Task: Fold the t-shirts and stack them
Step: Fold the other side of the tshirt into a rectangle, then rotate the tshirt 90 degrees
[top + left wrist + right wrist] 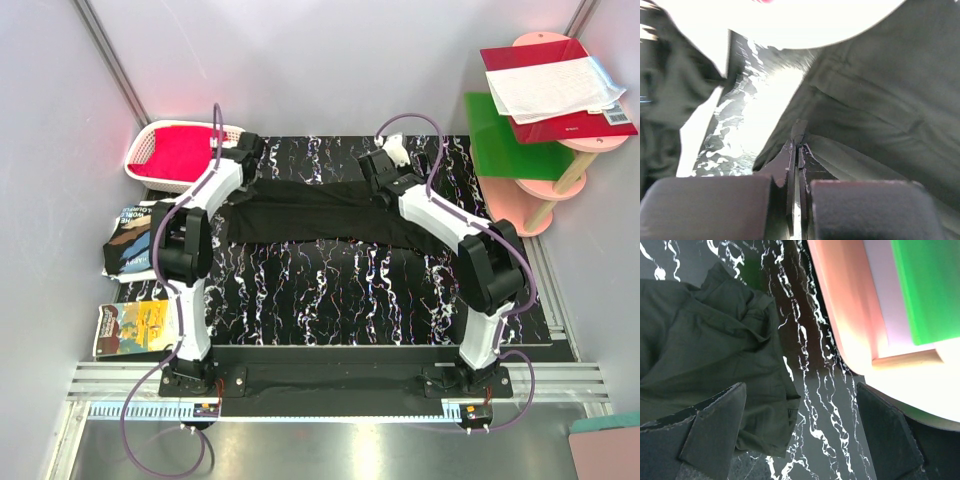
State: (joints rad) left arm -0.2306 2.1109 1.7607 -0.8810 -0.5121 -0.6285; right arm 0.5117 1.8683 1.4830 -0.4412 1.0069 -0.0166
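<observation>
t-shirt (320,215) flat across mid-counter (330,290), long axis left-right. Far left end: left fingers (785,170) pinched shut on cloth. Far right end: right fingers (715,430) wide, straddling the hem, not yet gripping.

The left arm (196,250) and right arm (470,262) are showing white link shells between bulky black joint housings. Purple cables (439,145) are trailing along each one towards black bases (190,378). The left end effector (799,150) and right end effector (801,390) are showing dark, matte finger blocks, one with a finely serrated edge.
</observation>
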